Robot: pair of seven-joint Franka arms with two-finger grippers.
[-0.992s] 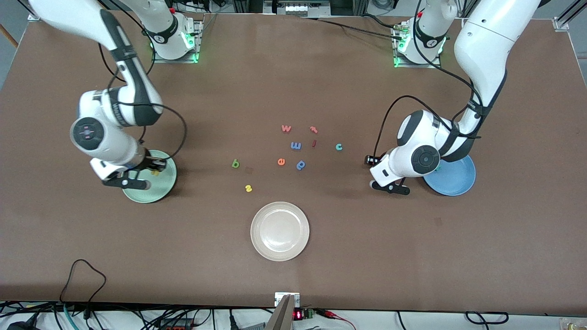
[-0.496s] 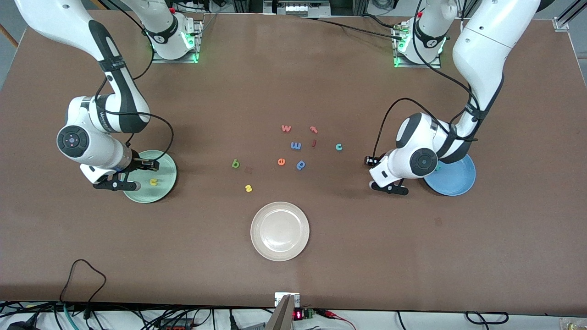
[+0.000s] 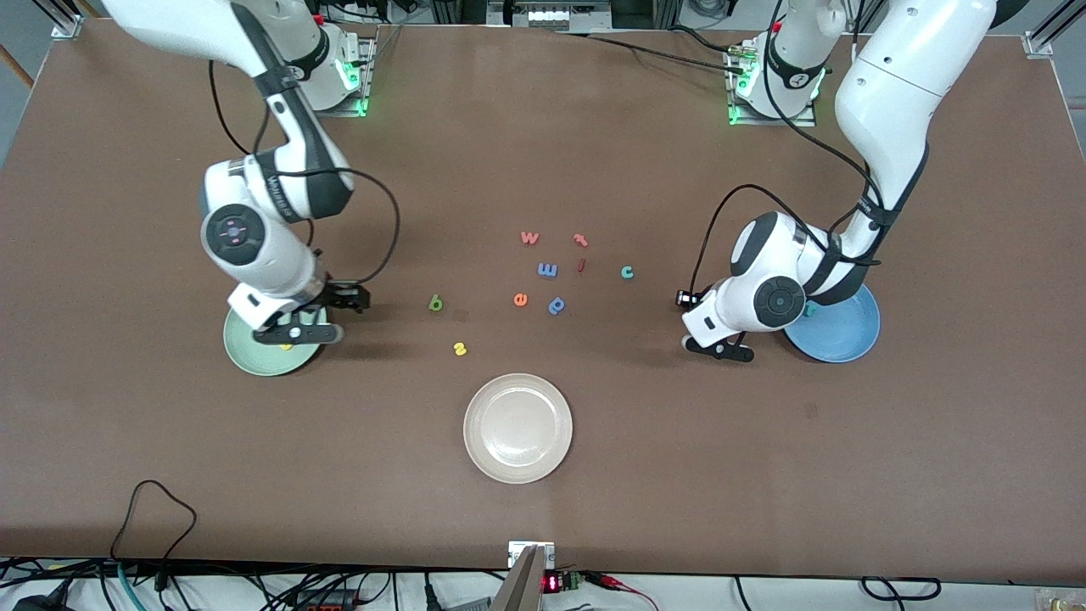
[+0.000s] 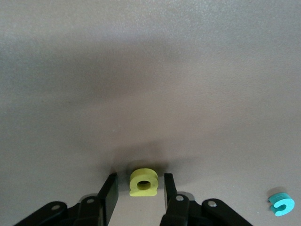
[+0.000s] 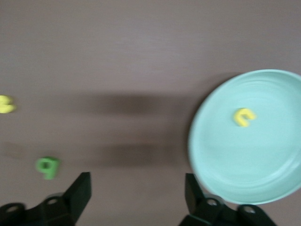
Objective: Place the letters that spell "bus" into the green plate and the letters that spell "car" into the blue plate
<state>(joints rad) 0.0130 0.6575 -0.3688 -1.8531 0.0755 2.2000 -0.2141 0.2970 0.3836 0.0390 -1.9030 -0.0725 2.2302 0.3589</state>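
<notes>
The yellow "a" (image 4: pixel 143 182) lies on the table between the fingers of my left gripper (image 4: pixel 140 178), which is open with a gap on each side. In the front view that gripper (image 3: pixel 719 346) is low beside the blue plate (image 3: pixel 844 335) and hides the "a". A teal "c" (image 3: pixel 627 271) lies apart. My right gripper (image 3: pixel 297 333) is open and empty over the rim of the green plate (image 3: pixel 254 352). The plate (image 5: pixel 244 155) holds the yellow "u" (image 5: pixel 244 117). The green "b" (image 3: pixel 435 303) and yellow "s" (image 3: pixel 460 348) lie on the table.
Mid-table lie an orange "w" (image 3: pixel 529 238), red "t" (image 3: pixel 580 239), blue "m" (image 3: pixel 548 270), red "j" (image 3: pixel 581 266), orange "e" (image 3: pixel 520 299) and blue "p" (image 3: pixel 556 305). A cream-white plate (image 3: pixel 517 428) stands nearer the front camera.
My right gripper opened and left the yellow "u" in the green plate, then swung toward the table's middle. My left gripper's fingers have drawn closer together around the yellow "a".
</notes>
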